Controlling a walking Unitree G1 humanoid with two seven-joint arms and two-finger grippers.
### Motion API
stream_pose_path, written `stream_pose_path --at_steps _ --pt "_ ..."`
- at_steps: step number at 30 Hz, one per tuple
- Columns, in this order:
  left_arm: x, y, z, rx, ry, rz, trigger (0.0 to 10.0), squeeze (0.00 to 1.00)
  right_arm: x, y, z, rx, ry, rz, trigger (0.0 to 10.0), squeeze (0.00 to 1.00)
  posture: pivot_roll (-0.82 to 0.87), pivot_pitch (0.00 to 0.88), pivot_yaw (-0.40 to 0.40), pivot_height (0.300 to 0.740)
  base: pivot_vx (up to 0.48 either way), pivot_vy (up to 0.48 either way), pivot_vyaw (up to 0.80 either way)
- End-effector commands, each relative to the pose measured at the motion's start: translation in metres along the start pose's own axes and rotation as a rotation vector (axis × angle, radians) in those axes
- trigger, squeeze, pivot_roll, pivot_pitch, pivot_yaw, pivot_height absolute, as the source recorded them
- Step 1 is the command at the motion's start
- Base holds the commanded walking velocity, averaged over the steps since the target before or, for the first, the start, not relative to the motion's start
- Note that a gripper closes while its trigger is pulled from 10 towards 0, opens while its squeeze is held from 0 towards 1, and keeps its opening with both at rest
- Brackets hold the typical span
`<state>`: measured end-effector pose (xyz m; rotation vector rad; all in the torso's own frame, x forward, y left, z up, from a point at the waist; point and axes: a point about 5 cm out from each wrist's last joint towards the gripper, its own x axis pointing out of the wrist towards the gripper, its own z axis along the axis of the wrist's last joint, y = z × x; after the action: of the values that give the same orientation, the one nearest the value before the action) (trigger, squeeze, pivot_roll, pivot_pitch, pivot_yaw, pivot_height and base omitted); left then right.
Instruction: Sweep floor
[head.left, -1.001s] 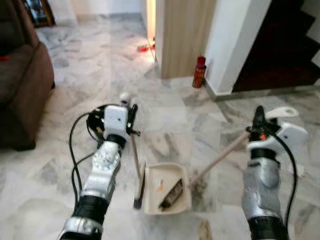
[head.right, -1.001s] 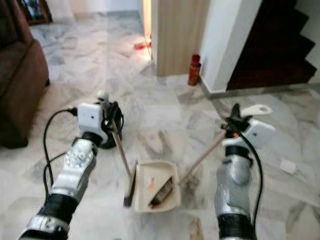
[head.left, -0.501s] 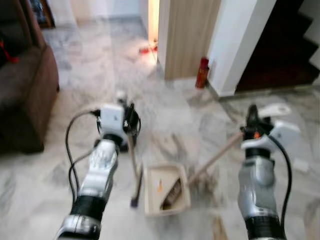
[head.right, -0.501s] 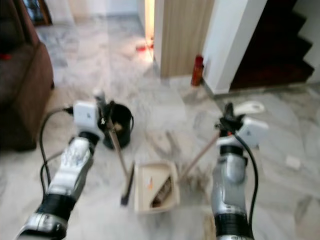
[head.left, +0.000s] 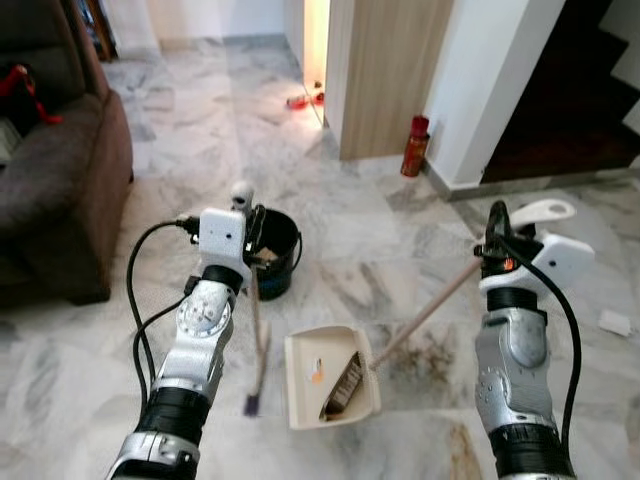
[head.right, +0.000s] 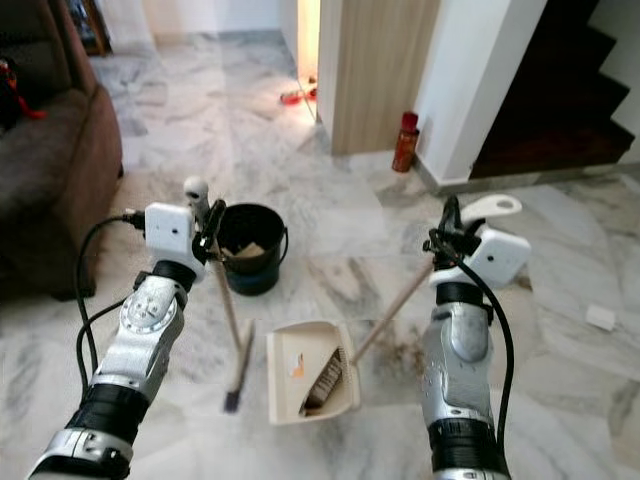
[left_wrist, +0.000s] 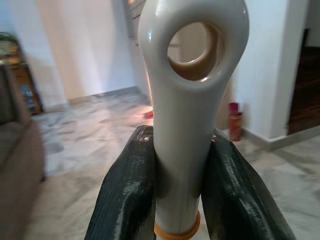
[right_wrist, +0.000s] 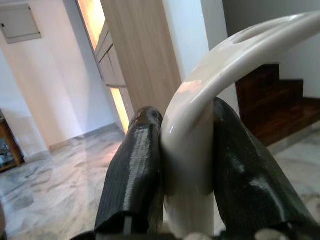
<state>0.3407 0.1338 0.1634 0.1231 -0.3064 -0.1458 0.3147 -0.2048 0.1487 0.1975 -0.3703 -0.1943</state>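
Left hand (left_wrist: 182, 185) clamps broom (head.left: 254, 330) — dustpan (head.left: 330, 375) just right.

1. Dustpan (head.left: 330, 375) is held off the floor (head.left: 380, 260), central, between the two arms.
2. Broom (head.left: 254, 345) hangs tilted just left of the dustpan, head just above the floor; its handle top sits in the left gripper (left_wrist: 172, 165).
3. Dustpan handle (head.left: 425, 315) rises rightward from the pan to the right gripper (right_wrist: 187, 165).
4. Bucket (head.left: 272, 250) stands on the floor behind the broom, left of centre.
5. Sofa (head.left: 55, 170) occupies the far left.
6. Bottle (head.left: 414, 146) stands at the back, at the foot of the wall corner.
7. Stairs (head.left: 570, 90) rise at back right.
8. Scrap (head.left: 613, 321) lies on the floor at far right.
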Motion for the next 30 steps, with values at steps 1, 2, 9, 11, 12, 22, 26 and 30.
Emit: stream_pose_path --at_steps 1,2,9,11,12,22,26,30 --pt "0.0042 -0.0022 0.0105 -0.001 -0.048 -0.001 10.0 0.0 0.0046 0.0033 0.012 0.013 -0.058 0.011 10.0 0.0 0.11 0.025 -0.017 0.74 0.0 0.0 0.8" --pt "0.0042 -0.0022 0.0103 0.0 -0.047 -0.001 10.0 0.0 0.0046 0.0033 0.0121 0.014 -0.058 0.011 10.0 0.0 0.11 0.025 -0.017 0.74 0.0 0.0 0.8" --pt "0.0048 -0.002 0.0101 0.003 -0.042 0.004 10.0 0.0 0.0046 0.0036 0.0106 0.017 -0.045 0.014 10.0 0.0 0.11 0.037 -0.019 0.74 0.0 0.0 0.63" --pt "0.0047 -0.0018 0.01 0.005 -0.042 0.006 10.0 0.0 0.0044 0.003 0.0089 0.029 -0.034 0.005 10.0 0.0 0.11 0.038 -0.019 0.74 0.0 0.0 0.0" --pt "0.0046 -0.0017 0.01 0.005 -0.041 0.006 10.0 0.0 0.0044 0.0029 0.0086 0.031 -0.033 0.004 10.0 0.0 0.11 0.042 -0.019 0.74 0.0 0.0 0.0" --pt "0.0038 -0.0039 0.0086 0.008 -0.036 -0.01 10.0 0.0 0.0043 0.0033 0.0075 0.033 -0.022 0.005 10.0 0.0 0.11 0.051 -0.018 0.74 0.0 0.0 0.0" --pt "0.0048 -0.0048 0.0095 -0.009 -0.038 -0.011 10.0 0.0 0.0058 0.0032 0.009 0.035 -0.023 0.006 10.0 0.0 0.11 0.051 -0.019 0.74 0.0 0.0 0.0" --pt "0.0045 -0.0082 0.0094 -0.016 -0.037 -0.035 10.0 0.0 0.0094 0.0059 0.0156 0.046 -0.048 0.013 10.0 0.0 0.11 0.053 -0.019 0.74 0.0 0.0 0.0"
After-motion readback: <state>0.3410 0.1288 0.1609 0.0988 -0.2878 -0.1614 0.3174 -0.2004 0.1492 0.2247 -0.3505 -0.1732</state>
